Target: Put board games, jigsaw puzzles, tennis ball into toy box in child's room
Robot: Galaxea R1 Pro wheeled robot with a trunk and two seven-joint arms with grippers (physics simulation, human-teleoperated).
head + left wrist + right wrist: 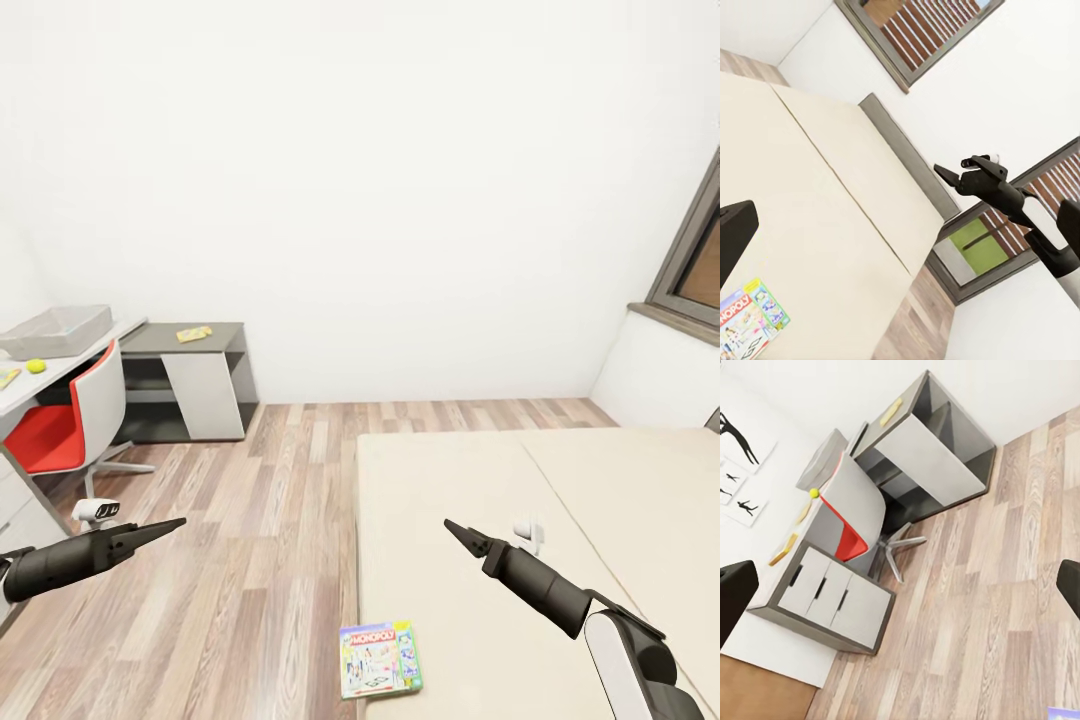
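Note:
A pale green board game [380, 658] marked "Monopoly" lies on the bed [560, 500] near its front left corner, also seen in the left wrist view [747, 322]. The grey toy box [56, 331] stands on the table [60, 372] at far left, with the tennis ball [36, 366] beside it. A flat yellowish multicoloured slab [194, 334] rests on the lower side section; I cannot tell whether it is a puzzle or a game. My left gripper [168, 526] hovers over the floor and my right gripper [455, 530] over the bed. Both are open and hold nothing.
A red and white swivel chair [70, 420] stands at the desk. White drawers [832, 596] sit under the table top, where two more flat yellowish items [792, 531] lie. Wood-plank floor [270, 520] stretches between desk and bed. A window [695, 260] is at right.

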